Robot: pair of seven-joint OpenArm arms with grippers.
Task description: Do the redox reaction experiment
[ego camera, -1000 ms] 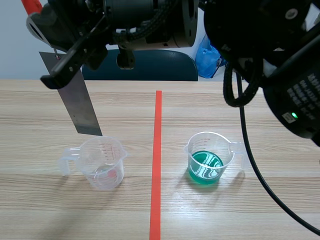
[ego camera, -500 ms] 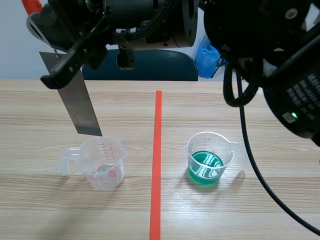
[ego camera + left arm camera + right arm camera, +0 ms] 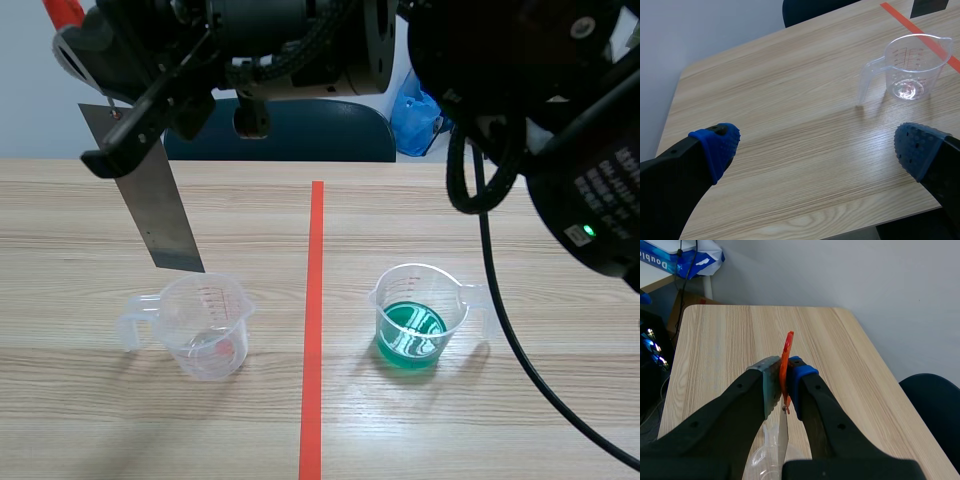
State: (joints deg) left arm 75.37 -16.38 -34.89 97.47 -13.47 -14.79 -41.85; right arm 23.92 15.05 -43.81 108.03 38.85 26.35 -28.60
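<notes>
- Clear plastic measuring cup (image 3: 205, 330), left of the red tape line (image 3: 313, 300) — almost empty.
- Matching clear cup (image 3: 415, 315) on the right holds green liquid.
- Right gripper (image 3: 784, 375) clamps a red-orange holder, the flat grey metal strip (image 3: 160, 210) hanging from it just above the emptier cup's rim.
- Only its wrist view shows the left gripper (image 3: 815, 145) — spread wide, holding nothing.

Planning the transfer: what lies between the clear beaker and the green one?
Only the orange-red tape line on the table, as the scene view shows, separates clear beaker from green beaker.

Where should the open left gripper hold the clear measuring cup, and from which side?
Probably grip the clear measuring cup by its handle, coming from the robot's left: the cup stands upright, the handle sticks out that way, and the metal strip hangs above it.
</notes>
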